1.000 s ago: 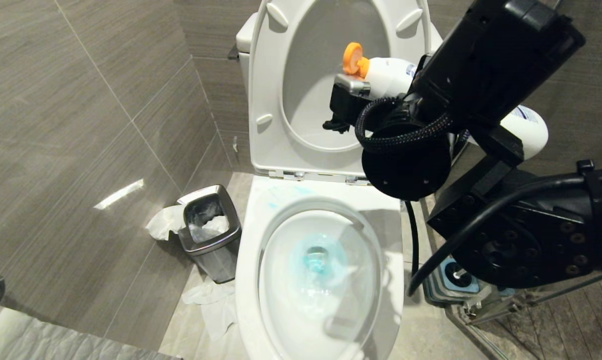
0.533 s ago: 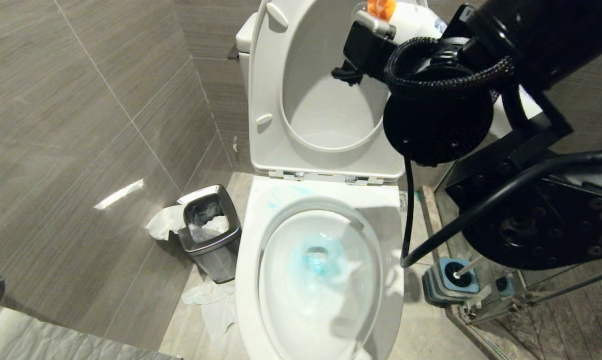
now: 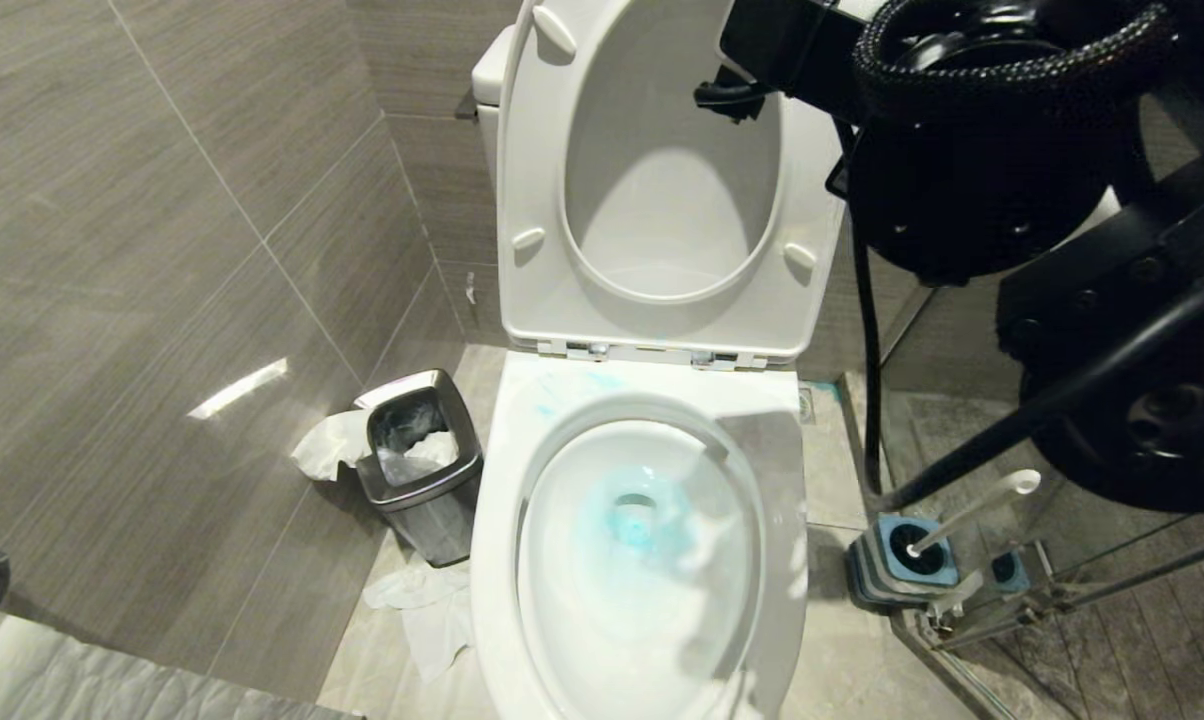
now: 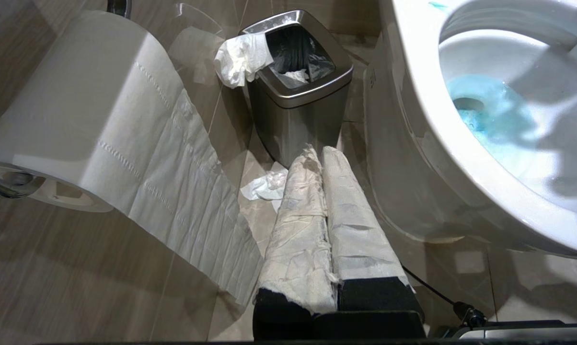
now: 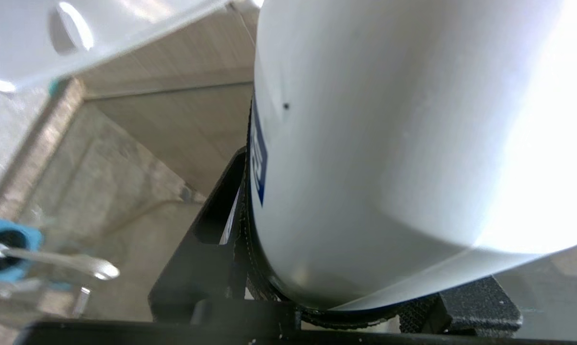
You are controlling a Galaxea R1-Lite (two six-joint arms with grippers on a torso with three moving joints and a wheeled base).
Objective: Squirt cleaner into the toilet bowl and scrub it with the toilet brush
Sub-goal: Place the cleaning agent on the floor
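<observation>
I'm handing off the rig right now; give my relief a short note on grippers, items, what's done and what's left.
Right gripper: clamped on the white cleaner bottle, raised beside the open lid.
Left gripper: shut, paper-wrapped, parked low near the steel bin.
Done: blue cleaner pooled around the drain of the toilet bowl.
Left: put the bottle down, take the toilet brush from its holder right of the bowl, scrub.

Head view looks steeply down on the toilet bowl (image 3: 642, 560); left wrist view sits low beside it; right wrist view is pressed against a white bottle (image 5: 403, 153).
</observation>
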